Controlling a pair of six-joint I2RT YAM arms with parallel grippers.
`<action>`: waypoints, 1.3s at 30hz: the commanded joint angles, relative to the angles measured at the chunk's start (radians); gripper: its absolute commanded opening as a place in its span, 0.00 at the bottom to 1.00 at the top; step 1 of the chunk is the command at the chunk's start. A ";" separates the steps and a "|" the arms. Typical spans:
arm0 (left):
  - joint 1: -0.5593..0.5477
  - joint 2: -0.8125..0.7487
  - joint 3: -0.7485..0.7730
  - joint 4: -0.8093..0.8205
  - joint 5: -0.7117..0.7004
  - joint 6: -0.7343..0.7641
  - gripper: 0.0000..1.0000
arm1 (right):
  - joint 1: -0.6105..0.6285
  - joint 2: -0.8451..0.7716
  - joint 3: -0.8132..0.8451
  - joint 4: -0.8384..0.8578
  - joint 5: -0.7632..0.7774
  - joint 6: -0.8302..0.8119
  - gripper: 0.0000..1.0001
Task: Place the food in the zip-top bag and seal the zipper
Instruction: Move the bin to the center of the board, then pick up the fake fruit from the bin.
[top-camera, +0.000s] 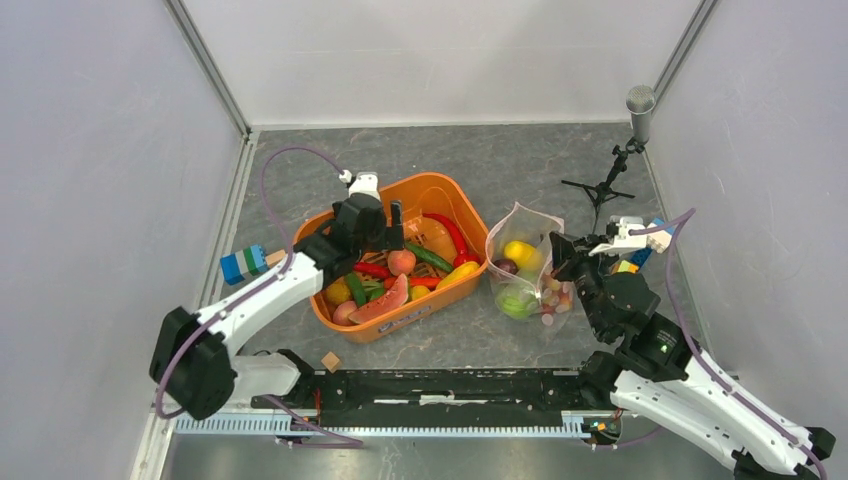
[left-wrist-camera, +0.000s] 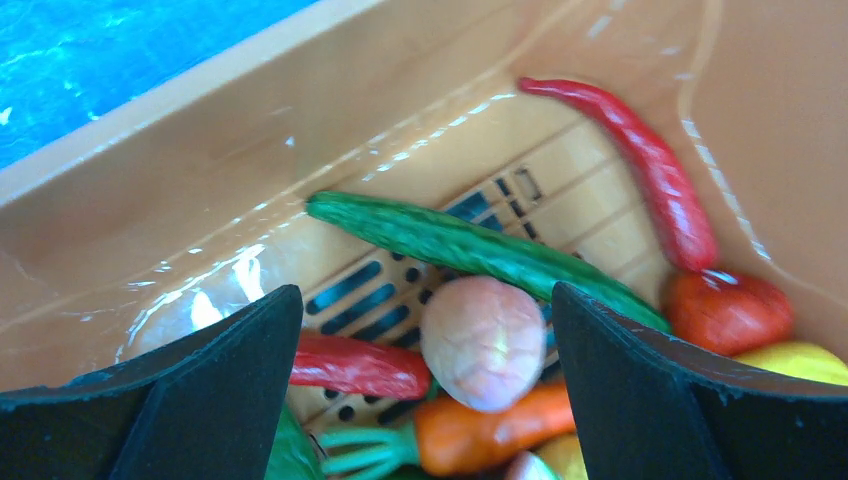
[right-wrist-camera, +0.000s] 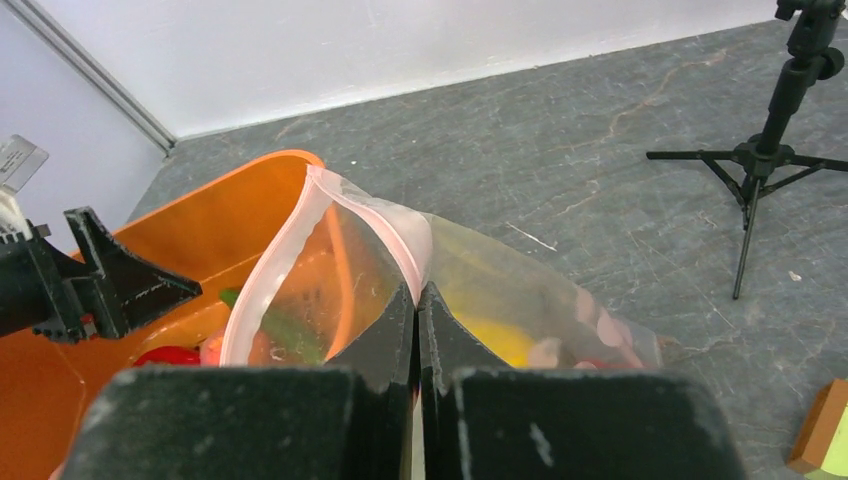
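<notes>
Left wrist view places the pale pink round toy fruit (left-wrist-camera: 483, 343) between the wide-apart jaws of the left gripper (left-wrist-camera: 422, 300), low in the orange plastic tub (left-wrist-camera: 200, 180). Just beyond it we note the green toy cucumber (left-wrist-camera: 470, 250), its long axis running diagonally across the jaw gap. The right gripper (right-wrist-camera: 417, 300), jaws pinched together on the pale pink zipper strip (right-wrist-camera: 395, 222), holds the clear dotted zip-top bag (top-camera: 525, 265) just right of the tub. We judge the left arm nearer the food.

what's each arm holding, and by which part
Right gripper: jaws shut on the zip-top bag, pinching its pink zipper at the mouth. Left gripper: jaws open, nothing held.
</notes>
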 joint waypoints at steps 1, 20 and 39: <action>0.079 0.106 0.018 0.027 0.016 -0.011 1.00 | 0.001 0.019 -0.012 0.071 0.065 -0.039 0.02; 0.117 0.440 0.004 0.215 0.034 -0.360 0.88 | 0.000 0.088 -0.032 0.163 0.031 -0.091 0.02; 0.118 0.226 -0.031 0.168 0.054 -0.169 0.90 | 0.001 0.015 -0.043 0.117 -0.118 0.038 0.02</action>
